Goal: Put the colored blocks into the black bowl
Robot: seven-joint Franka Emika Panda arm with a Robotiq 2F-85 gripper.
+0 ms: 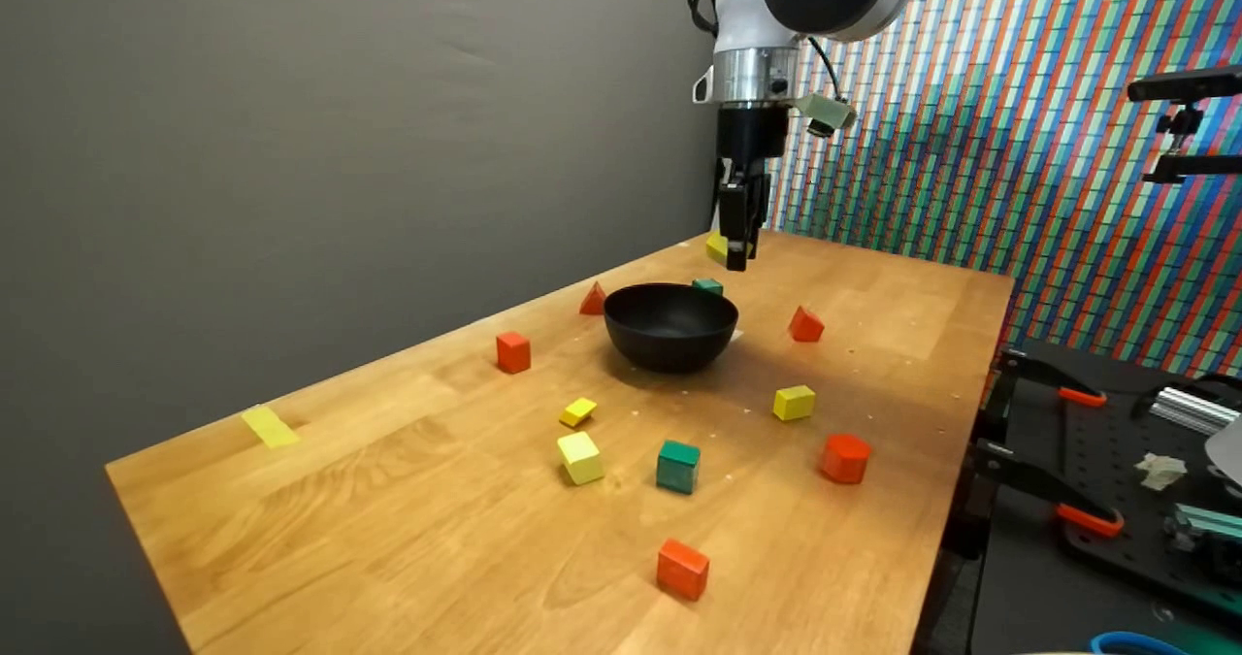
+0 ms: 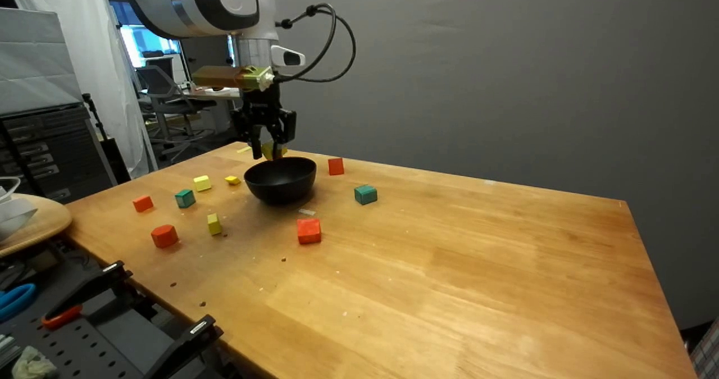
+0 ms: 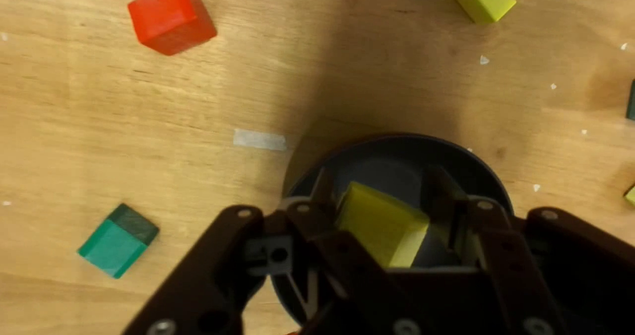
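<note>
The gripper (image 3: 379,196) is shut on a yellow block (image 3: 382,226), tilted between its fingertips, above the black bowl (image 3: 466,164). The held block also shows at the fingers in both exterior views (image 1: 716,246) (image 2: 268,150). The bowl (image 1: 670,344) stands upright on the table; no block shows in its visible part. Around it lie a red block (image 1: 513,352), a red triangular block (image 1: 593,300), a green block (image 2: 365,194), a red block (image 2: 309,231), a yellow block (image 1: 795,403), a red hexagonal block (image 1: 846,458), a green block (image 1: 678,467), two yellow blocks (image 1: 580,457) (image 1: 578,411) and an orange-red block (image 1: 683,569).
A flat pale-yellow strip (image 1: 270,426) lies near the table's edge. A small white strip (image 3: 260,140) lies beside the bowl. A grey wall (image 1: 340,199) runs along the table's long side. Black clamps with orange parts (image 1: 1058,500) stand beside the opposite edge.
</note>
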